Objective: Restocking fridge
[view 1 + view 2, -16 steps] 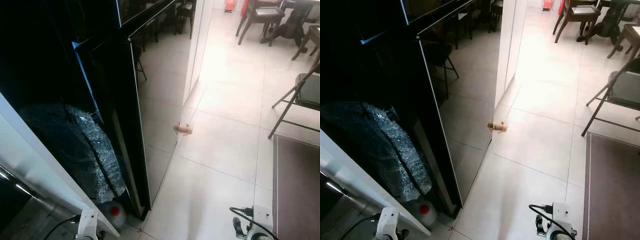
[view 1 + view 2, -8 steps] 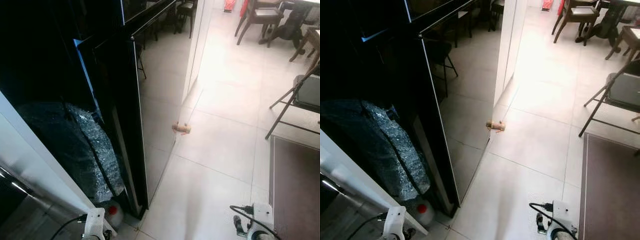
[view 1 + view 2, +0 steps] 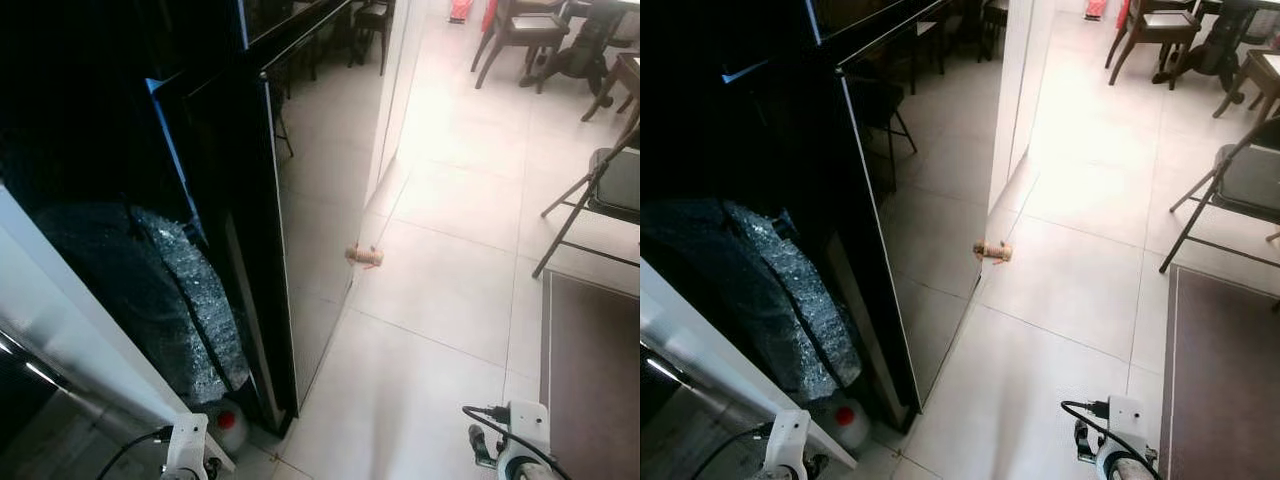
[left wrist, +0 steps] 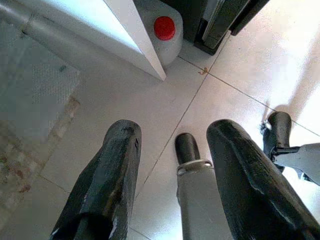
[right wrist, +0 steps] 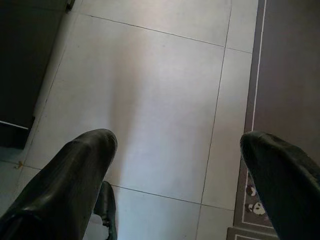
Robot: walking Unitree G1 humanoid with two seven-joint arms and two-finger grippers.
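I see the big black fridge (image 3: 230, 250) ahead of me, its shiny door (image 3: 320, 180) shut. A white jug with a red cap (image 4: 162, 30) sits on the floor by the fridge's bottom corner. A small tan thing (image 3: 365, 256) lies on the floor just past the door's edge. My left claw (image 4: 172, 165) hangs low near the jug, fingers apart, holding nothing. My right claw (image 5: 180, 170) hangs over the tiles by a dark rug (image 5: 287, 75), fingers wide apart.

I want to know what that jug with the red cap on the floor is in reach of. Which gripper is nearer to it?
Left. The left gripper hangs open over the floor tiles close by the red-capped jug; the right gripper, also open, hangs farther off beside the dark rug.
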